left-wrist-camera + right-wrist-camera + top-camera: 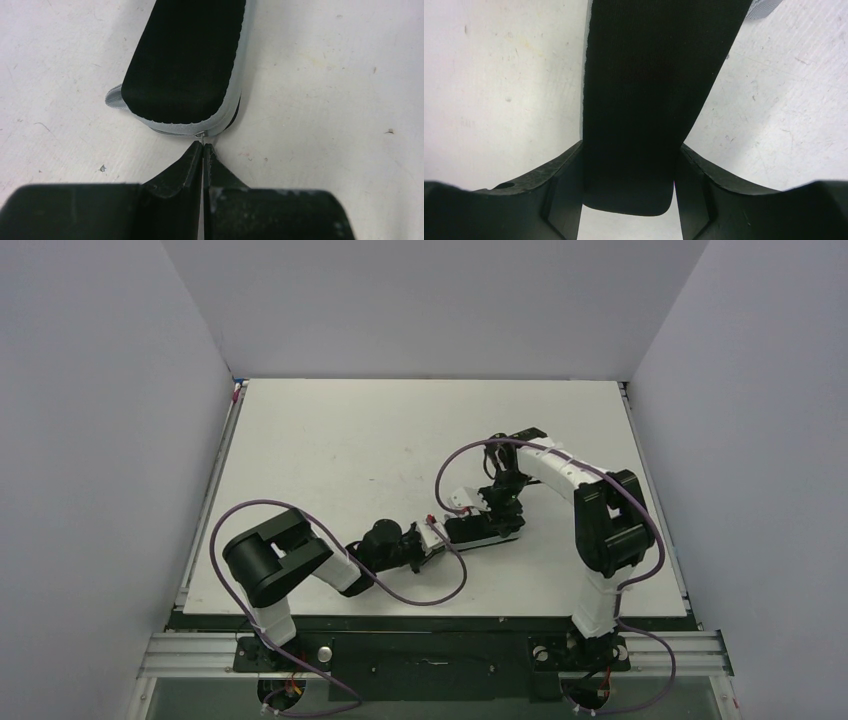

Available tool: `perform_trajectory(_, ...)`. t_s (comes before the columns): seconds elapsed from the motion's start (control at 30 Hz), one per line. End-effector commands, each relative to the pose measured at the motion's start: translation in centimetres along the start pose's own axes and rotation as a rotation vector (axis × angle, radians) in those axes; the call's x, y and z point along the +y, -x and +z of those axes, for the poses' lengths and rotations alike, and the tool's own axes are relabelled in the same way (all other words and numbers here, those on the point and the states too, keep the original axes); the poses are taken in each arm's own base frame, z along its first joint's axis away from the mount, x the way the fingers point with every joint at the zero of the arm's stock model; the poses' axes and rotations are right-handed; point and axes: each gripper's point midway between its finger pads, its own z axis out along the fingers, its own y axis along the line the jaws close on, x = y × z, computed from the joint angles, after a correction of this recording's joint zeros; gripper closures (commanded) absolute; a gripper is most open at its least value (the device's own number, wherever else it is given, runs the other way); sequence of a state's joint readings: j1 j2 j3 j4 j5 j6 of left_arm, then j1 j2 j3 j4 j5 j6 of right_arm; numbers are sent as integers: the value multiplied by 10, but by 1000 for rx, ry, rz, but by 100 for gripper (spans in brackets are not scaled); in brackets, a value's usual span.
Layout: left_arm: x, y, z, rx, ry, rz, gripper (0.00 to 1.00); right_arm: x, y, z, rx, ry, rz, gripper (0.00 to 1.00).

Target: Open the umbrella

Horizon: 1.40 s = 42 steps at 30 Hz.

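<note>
In the front half of the table (340,440), somewhat right of the middle, the umbrella (185,60) lies flat between the two arms. All that shows of it is a black fabric oblong with a pale grey edge running round it. The left gripper (202,150) sits at the near, rounded end, its jaws pressed together. Their tips meet a small metal tab (200,134) that juts from the grey edge. Whether the tab is actually nipped between them cannot be told.

The right gripper (629,150) comes down from above on the other part of the body and is clamped across its width. One finger (566,185) presses on each long side, and the rounded black end pokes out just past them.

In the overhead view the two grippers are close together along the one object. A purple cable (440,595) from the left arm loops over the table in front of it. The tabletop is white and scuffed.
</note>
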<state>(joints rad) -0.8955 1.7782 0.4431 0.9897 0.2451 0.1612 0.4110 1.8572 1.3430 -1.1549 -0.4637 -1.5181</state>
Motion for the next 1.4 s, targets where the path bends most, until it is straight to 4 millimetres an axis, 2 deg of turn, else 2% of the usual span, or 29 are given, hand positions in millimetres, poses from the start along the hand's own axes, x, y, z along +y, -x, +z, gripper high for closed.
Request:
perform_trajectory(0.0, -11, 16, 2, -41, -26, -20, 100, -33, 23, -11, -100, -113, 121, 73)
perform_trajectory(0.4, -7, 26, 9, -52, 4, -33, 100, -47, 45, -6, -119, -209, 244, 68)
perform_trajectory(0.77, -9, 26, -8, -61, 14, 4, 100, -54, 36, -5, -83, -300, 297, 66)
perform_trajectory(0.9, -10, 26, -2, -57, 15, 9, 100, -57, 38, -5, -83, -310, 326, 65)
perform_trajectory(1.07, -7, 21, 10, -40, 34, -11, 100, -57, 52, -4, -115, -310, 386, 64)
perform_trajectory(1.13, -5, 20, 13, -37, 41, -13, 100, -56, 59, -4, -138, -307, 419, 61)
perform_trajectory(1.2, -3, 20, 16, -36, 47, -12, 100, -55, 67, -3, -171, -291, 466, 51)
perform_trajectory(1.23, -1, 18, 16, -31, 58, -15, 100, -52, 71, -2, -194, -274, 480, 43)
perform_trajectory(1.33, 3, 14, 13, -21, 69, -22, 100, -46, 80, -9, -253, -223, 536, 33)
perform_trajectory(1.37, 4, 15, 12, -24, 71, -25, 100, -36, 82, -7, -270, -164, 562, 28)
